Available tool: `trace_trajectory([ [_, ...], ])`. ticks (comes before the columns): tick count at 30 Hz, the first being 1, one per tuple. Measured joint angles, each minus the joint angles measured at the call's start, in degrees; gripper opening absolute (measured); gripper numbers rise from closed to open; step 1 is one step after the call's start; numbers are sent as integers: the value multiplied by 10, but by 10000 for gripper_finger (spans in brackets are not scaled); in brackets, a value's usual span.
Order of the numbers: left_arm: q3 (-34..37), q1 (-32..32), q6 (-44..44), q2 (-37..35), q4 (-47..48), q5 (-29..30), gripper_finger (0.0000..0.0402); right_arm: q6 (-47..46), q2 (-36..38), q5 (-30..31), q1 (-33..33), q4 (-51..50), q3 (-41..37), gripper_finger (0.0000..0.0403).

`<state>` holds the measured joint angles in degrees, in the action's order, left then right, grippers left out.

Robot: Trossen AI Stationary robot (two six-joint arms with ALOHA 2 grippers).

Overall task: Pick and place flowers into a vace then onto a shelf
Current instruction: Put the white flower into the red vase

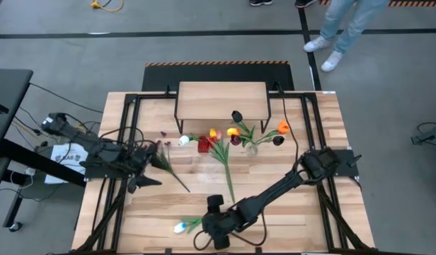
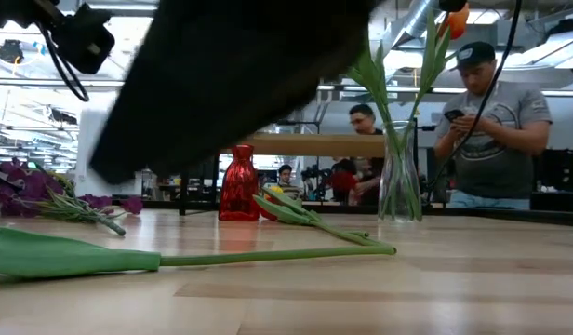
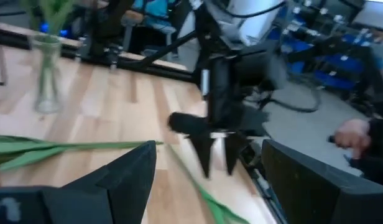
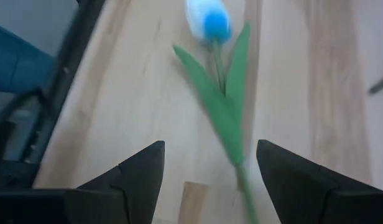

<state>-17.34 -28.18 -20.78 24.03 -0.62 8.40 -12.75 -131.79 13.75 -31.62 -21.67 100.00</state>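
A white-and-blue tulip [image 1: 180, 227] lies flat near the table's front edge, its stem [image 4: 232, 134] running between the open fingers of my right gripper [image 4: 210, 177], which hovers just above it without touching. My left gripper [image 1: 148, 177] stands open at the table's left, beside the purple bunch [image 1: 161, 153] lying on the wood. A glass vase [image 1: 251, 147] holds orange, yellow and near-black tulips upright. A red vase [image 1: 204, 145] stands next to it. Another tulip [image 1: 224, 164] lies in the middle. The shelf [image 1: 221, 100] stands at the far edge.
People stand beyond the table's far side [image 2: 491, 121]. Black frame rails [image 1: 126, 134] run along the left and right sides of the table. Bare wood [image 1: 303, 219] lies at the front right.
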Motion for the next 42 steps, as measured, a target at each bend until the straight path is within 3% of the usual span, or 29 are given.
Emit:
trace_trajectory([
  [11, 5, -41, 3, 1, -33, 6, 281, -45, -41, -8, 23, 4, 3, 222],
  [25, 5, -41, 0, 1, -32, 7, 281, -63, -76, -3, 28, 30, 5, 122],
  [34, 5, -41, 0, 1, -31, 7, 281, -106, -85, -6, 24, 53, 5, 15],
  [42, 5, -41, -47, 1, -29, 24, 281, -121, -93, 3, 15, 35, 39, 5],
])
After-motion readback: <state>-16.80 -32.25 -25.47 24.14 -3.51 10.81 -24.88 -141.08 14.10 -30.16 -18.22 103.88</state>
